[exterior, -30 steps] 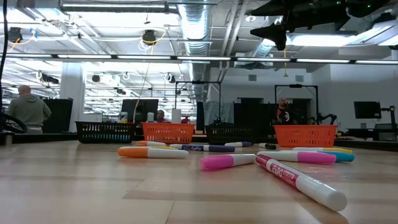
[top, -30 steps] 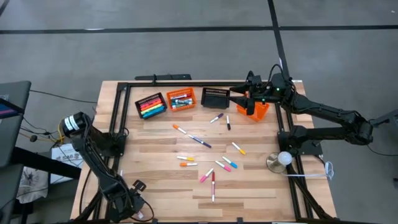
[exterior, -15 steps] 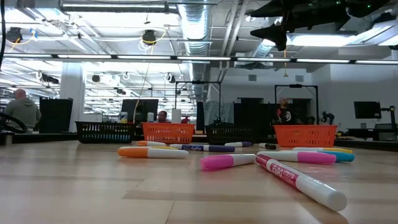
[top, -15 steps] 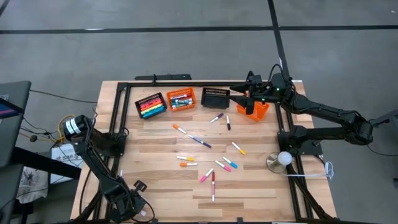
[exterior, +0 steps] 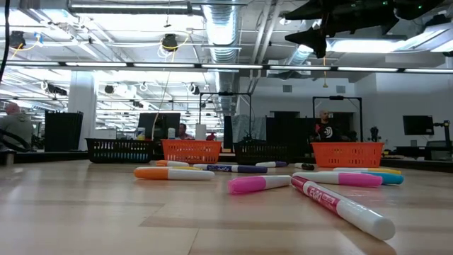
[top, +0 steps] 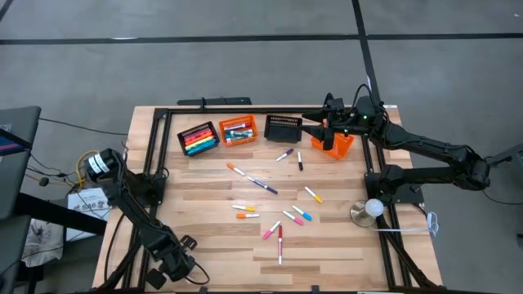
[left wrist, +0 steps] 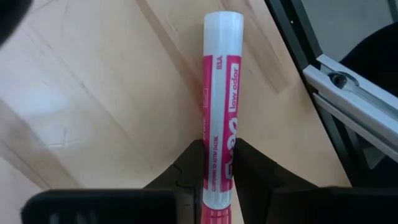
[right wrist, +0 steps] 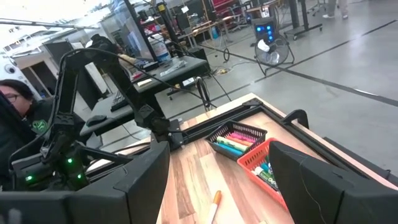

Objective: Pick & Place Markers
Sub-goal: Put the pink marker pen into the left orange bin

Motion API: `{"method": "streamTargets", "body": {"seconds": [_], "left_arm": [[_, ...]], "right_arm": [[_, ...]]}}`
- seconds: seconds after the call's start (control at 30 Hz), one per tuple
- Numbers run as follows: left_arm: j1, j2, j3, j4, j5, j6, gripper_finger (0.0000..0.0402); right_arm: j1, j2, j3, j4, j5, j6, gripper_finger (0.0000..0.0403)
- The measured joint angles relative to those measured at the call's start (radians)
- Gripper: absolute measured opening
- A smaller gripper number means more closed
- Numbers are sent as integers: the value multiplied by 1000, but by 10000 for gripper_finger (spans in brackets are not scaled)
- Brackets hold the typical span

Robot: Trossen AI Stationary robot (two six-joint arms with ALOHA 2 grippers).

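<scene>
While both arms hang over it, surface: a pale wooden table [top: 204, 188] with a dark frame around its edge, standing on a grey floor.
Room: the low view shows a hall with ceiling ducts, strip lights and screens; a person sits at the far left edge of that frame.
Baskets: two black and two orange baskets [top: 238, 131] in a row along the upper part of the high view; coloured pens fill the leftmost two.
Markers: loose markers [top: 280, 242] scattered across the middle of the high view.
Left gripper: the left gripper [left wrist: 216, 167], at the lower left of the high view, is closed on a pink marker [left wrist: 220, 99]; its white end sticks out past the fingertips.
Right gripper: the right gripper [right wrist: 217, 186], at the upper right of the high view above the rightmost orange basket, stands wide apart and empty.
</scene>
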Motion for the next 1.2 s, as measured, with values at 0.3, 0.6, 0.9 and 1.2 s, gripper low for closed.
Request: {"method": "streamTargets", "body": {"seconds": [0.3,0.6,0.9,1.2], "left_arm": [[30,-3,-2,0,31,21,60],[32,-45,-4,-7,-1,18,60],[96,-160,-6,-73,-176,1,59],[310,-289,-5,-101,-247,113,57]], "right_arm": [[0,0,0,0,-1,0,265],[0,0,0,0,-2,0,265],[0,0,0,0,-1,0,265],[0,0,0,0,4,0,265]]}}
